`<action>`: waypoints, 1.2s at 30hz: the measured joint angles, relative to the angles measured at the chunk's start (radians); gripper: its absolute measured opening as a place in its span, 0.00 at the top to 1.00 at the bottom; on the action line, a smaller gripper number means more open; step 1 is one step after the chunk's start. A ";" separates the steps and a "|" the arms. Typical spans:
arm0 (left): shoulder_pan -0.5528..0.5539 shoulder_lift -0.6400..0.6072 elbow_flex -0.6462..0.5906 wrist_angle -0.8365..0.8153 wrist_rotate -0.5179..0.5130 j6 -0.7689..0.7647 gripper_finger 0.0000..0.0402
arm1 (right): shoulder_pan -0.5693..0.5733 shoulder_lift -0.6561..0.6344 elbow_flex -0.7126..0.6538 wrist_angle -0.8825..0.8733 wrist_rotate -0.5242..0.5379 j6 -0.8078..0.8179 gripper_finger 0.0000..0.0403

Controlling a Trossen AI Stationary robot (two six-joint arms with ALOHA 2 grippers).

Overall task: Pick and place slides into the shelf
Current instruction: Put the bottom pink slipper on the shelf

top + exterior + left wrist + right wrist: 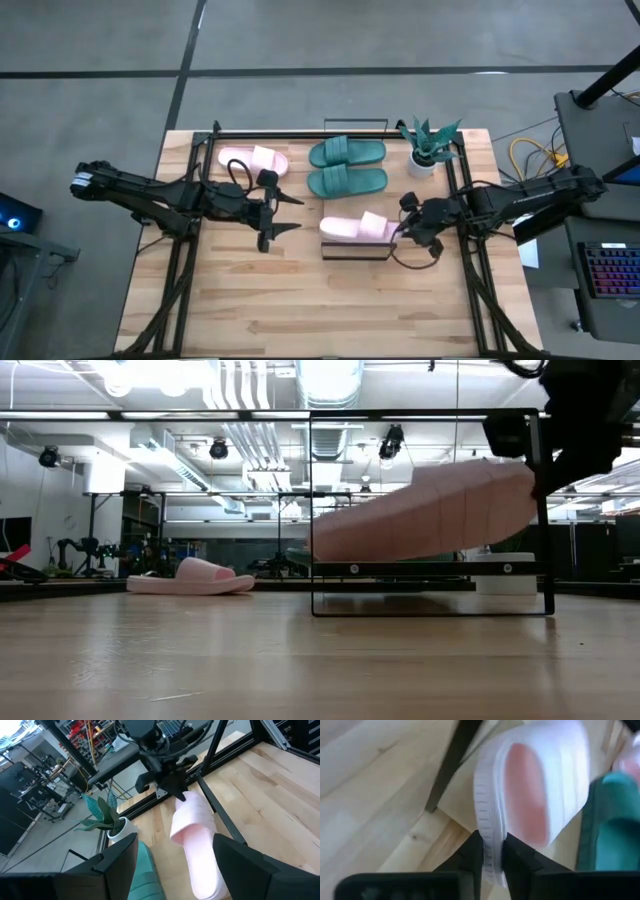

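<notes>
My right gripper (402, 232) is shut on a pale pink slide (352, 228) that lies over the shelf (355, 251), a black wire frame with a wood plank (430, 569). My left gripper (295, 215) is open and empty, left of that slide and a short gap from its heel. The second pink slide (252, 160) lies sole-down near the far-left part of the table. Two teal slides (347, 152) (347, 182) lie side by side, sole-down, beyond the shelf. My right gripper pinches the slide's sole at its toe end (489, 837) between the two fingers, one finger (470, 855) on each face. It comes from the table's right, pointing steeply down. The slide is tilted, toe end high (510, 485) and heel low (335, 545) just above the plank; whether it touches, I cannot tell.
A potted plant (428, 150) in a white pot stands right of the teal slides, near the right arm. Black frame rails (195, 200) (462, 190) run along both sides of the table. Bare wood lies on the near side of the shelf.
</notes>
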 joint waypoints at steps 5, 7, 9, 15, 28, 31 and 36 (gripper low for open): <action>0.000 0.000 0.000 -0.001 0.000 0.000 0.40 | 0.000 0.001 0.000 0.003 0.006 0.196 0.76; 0.000 0.000 0.000 -0.002 0.000 0.000 0.40 | 0.000 0.002 0.000 0.000 0.005 0.258 0.73; 0.000 0.000 0.000 -0.001 0.000 0.000 0.40 | 0.000 0.002 0.000 0.000 0.002 0.268 0.71; 0.000 0.000 0.000 -0.003 0.000 0.000 0.40 | 0.000 -0.004 0.000 0.022 -0.013 0.298 0.64; 0.001 0.000 0.000 -0.003 0.001 0.001 0.40 | -0.001 -0.006 0.070 -0.040 -0.013 0.703 0.54; 0.001 0.000 0.000 -0.004 0.001 0.001 0.40 | -0.001 -0.006 0.114 -0.094 -0.013 0.785 0.54; 0.001 0.001 -0.010 -0.016 0.001 -0.001 0.40 | -0.001 -0.006 0.171 -0.156 -0.013 0.835 0.54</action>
